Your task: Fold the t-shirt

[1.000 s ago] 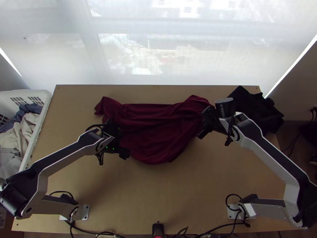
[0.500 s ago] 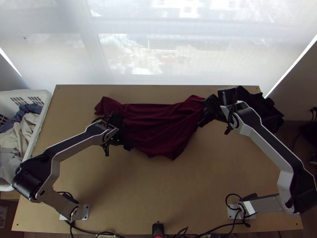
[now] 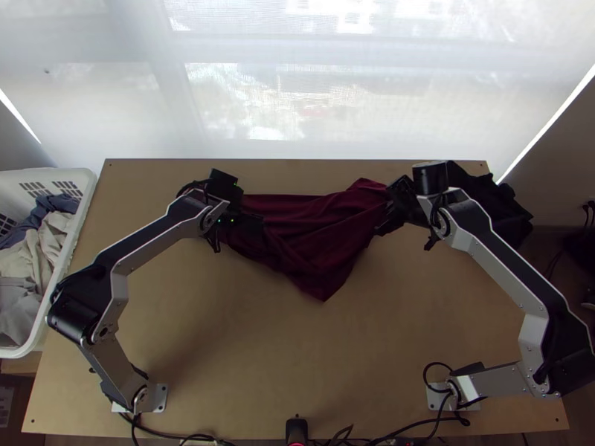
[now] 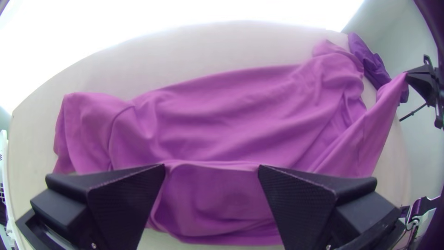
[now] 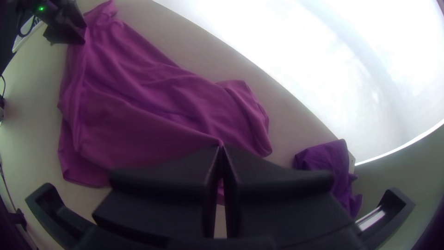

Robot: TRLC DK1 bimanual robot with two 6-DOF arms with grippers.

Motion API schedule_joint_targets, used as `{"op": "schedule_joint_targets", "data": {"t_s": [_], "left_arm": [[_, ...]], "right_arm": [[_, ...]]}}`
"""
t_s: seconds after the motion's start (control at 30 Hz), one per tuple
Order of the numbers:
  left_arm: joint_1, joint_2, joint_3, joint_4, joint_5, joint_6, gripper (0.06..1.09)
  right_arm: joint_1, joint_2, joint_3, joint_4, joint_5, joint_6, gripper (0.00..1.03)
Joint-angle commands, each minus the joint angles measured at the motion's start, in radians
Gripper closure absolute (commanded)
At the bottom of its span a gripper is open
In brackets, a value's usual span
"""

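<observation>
The dark red t-shirt [image 3: 316, 234] lies wrinkled near the table's far side, its near edge running to a low point at the middle. Over its left end is my left gripper [image 3: 244, 204]; in the left wrist view this gripper [image 4: 212, 171] stands open, with shirt fabric visible between and beyond its fingers. At the shirt's right side is my right gripper [image 3: 384, 211]. In the right wrist view, the right gripper [image 5: 221, 149] is shut on a pinched point of the t-shirt [image 5: 125, 111], which stretches away from it. The left arm hides part of the shirt.
A black cloth [image 3: 494, 204] lies bunched at the table's far right corner, close behind the right gripper. Left of the table stands a white basket [image 3: 78, 223] with clothes inside. Bare tabletop [image 3: 297, 357] spreads between the arm bases, with cables along the near edge.
My left gripper has moved toward the far edge and slightly right. The shirt's near-left edge has drawn back, now slanting toward a point. The right gripper has shifted slightly right and farther from the near edge.
</observation>
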Motion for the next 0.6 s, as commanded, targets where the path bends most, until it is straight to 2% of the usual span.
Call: {"op": "schedule_joint_targets", "data": {"t_s": [0.0, 0.23, 0.4, 0.57], "left_arm": [[0.009, 0.12, 0.114, 0.019, -0.009, -0.002, 0.1], [0.022, 0.1, 0.156, 0.013, -0.013, 0.001, 0.1], [0.046, 0.014, 0.134, -0.076, -0.012, 0.056, 0.1], [0.059, -0.053, 0.025, -0.082, -0.012, 0.128, 0.1]], "right_arm": [[-0.02, -0.007, -0.025, -0.001, 0.0, 0.008, 1.0], [-0.022, -0.042, -0.077, 0.001, 0.0, 0.031, 1.0], [-0.03, -0.06, -0.1, 0.001, 0.0, 0.037, 1.0], [-0.034, -0.063, -0.103, 0.001, 0.0, 0.04, 1.0]]}}
